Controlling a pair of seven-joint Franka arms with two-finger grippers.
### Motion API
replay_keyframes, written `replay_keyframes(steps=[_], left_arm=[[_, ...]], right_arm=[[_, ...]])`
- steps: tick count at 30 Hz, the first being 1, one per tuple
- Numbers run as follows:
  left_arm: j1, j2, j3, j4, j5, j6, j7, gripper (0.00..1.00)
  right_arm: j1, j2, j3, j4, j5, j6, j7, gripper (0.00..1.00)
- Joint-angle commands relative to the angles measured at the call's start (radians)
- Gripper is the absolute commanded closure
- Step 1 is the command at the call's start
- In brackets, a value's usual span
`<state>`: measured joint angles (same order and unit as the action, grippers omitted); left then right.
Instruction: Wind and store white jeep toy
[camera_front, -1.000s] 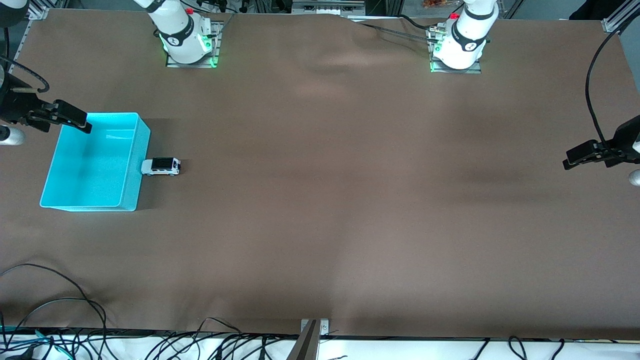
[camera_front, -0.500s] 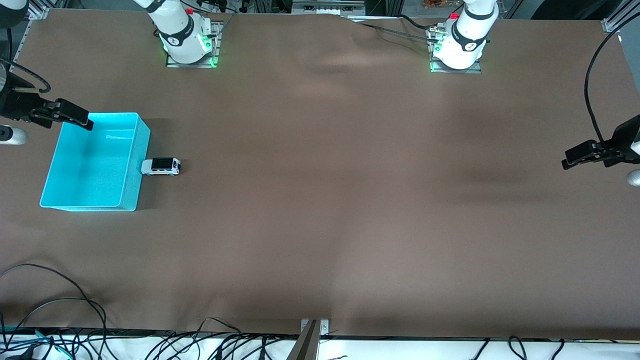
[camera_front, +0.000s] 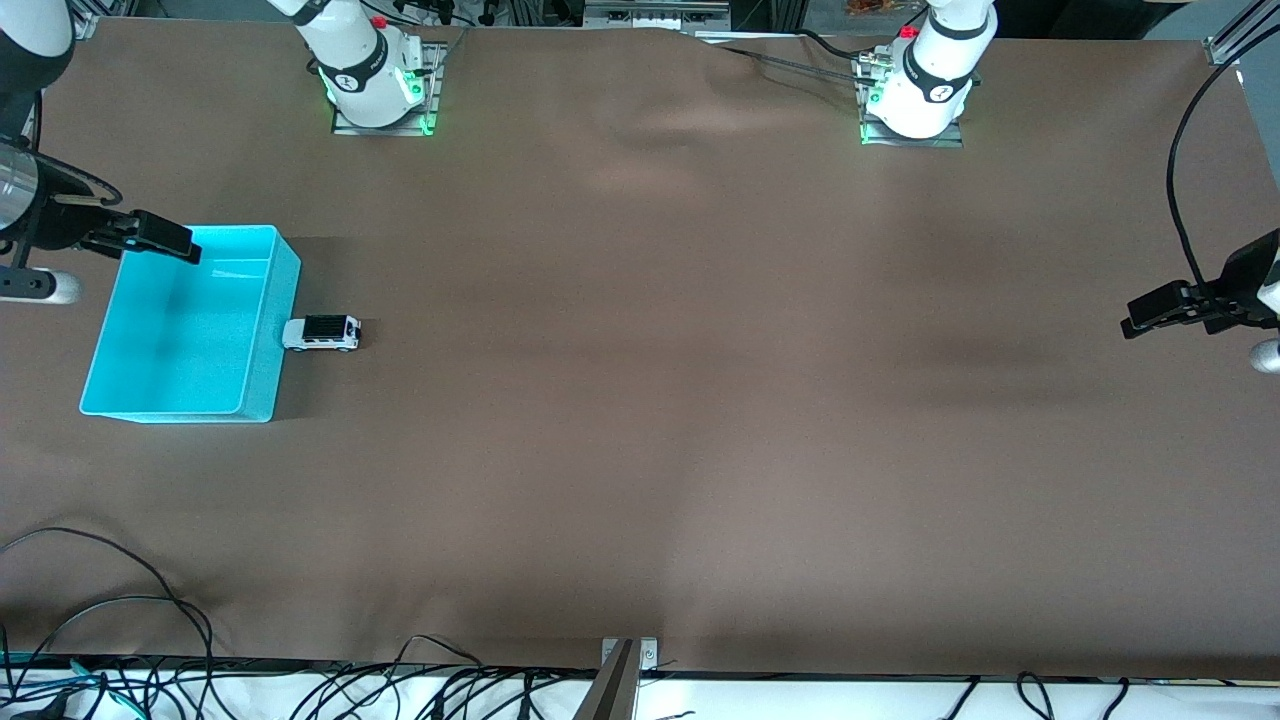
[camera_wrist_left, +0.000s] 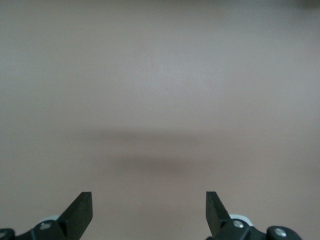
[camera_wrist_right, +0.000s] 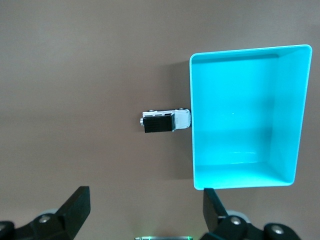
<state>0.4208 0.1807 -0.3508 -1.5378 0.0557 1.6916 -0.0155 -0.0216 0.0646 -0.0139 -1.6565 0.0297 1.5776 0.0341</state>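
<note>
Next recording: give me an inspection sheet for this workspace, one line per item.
Surface: brown table cover, slightly wrinkled near the bases.
Job's things: white jeep toy on its wheels on the table, up against the outer wall of the open, empty turquoise bin.
Clutter: nothing seen.
Grippers: right gripper open, over the bin's edge at the right arm's end; left gripper open, over bare table at the left arm's end.
Cables: black cables along the table edge nearest the front camera.
Surroundings: two arm bases with green lights.
</note>
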Motion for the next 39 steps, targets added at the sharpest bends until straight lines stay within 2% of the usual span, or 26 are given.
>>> replay_keyframes(steps=[1, 20, 27, 39], left_arm=[[0.006, -0.014, -0.002, -0.01, -0.02, -0.004, 0.017, 0.0], [0.004, -0.014, -0.002, -0.01, -0.019, -0.004, 0.012, 0.0], [0.004, -0.012, -0.002, -0.01, -0.02, -0.006, 0.012, 0.0], [0.004, -0.014, -0.004, -0.01, -0.02, -0.009, 0.012, 0.0]], right_arm=[[-0.001, -0.066, 0.002, -0.178, -0.007, 0.145, 0.003, 0.0], [0.0, -0.081, 0.003, -0.511, -0.005, 0.521, 0.015, 0.0], [-0.001, -0.08, 0.003, -0.577, 0.004, 0.581, 0.033, 0.0], [0.0, -0.063, 0.005, -0.651, 0.007, 0.659, 0.295, 0.0]])
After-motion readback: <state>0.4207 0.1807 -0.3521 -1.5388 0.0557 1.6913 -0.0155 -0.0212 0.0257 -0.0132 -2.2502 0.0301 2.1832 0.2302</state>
